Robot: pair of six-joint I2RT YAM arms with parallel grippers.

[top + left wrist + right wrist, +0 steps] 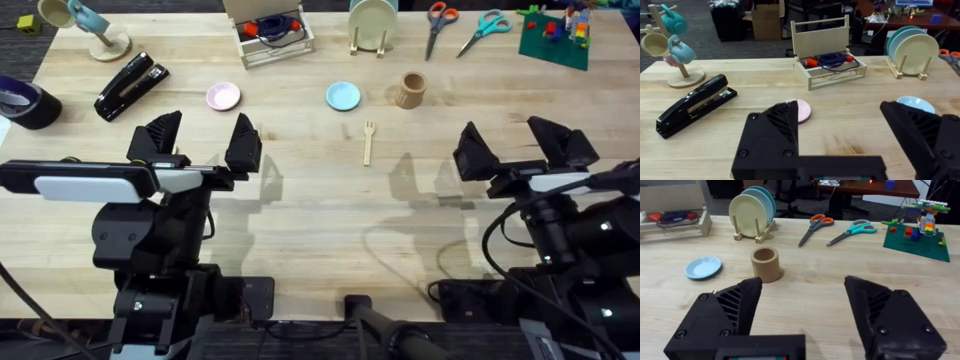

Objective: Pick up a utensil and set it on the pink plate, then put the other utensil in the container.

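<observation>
A light-wood fork (368, 141), the other utensil, lies flat on the table, tines pointing away from the arm bases. A further utensil is out of view. The small pink plate (223, 96) sits bare at the back left; in the left wrist view the pink plate (802, 110) is half hidden behind a finger. The tan cylindrical container (411, 89) stands upright, and its hollow shows in the right wrist view (765, 264). My left gripper (203, 138) hangs open, short of the pink plate. My right gripper (517, 145) is open too, right of the fork, holding nothing.
A light-blue plate (343, 96) sits between pink plate and container. A black stapler (131, 85), a mug tree (95, 25), a wooden box (268, 30), a plate rack (373, 22), scissors (438, 22) and a green brick baseplate (555, 35) line the back.
</observation>
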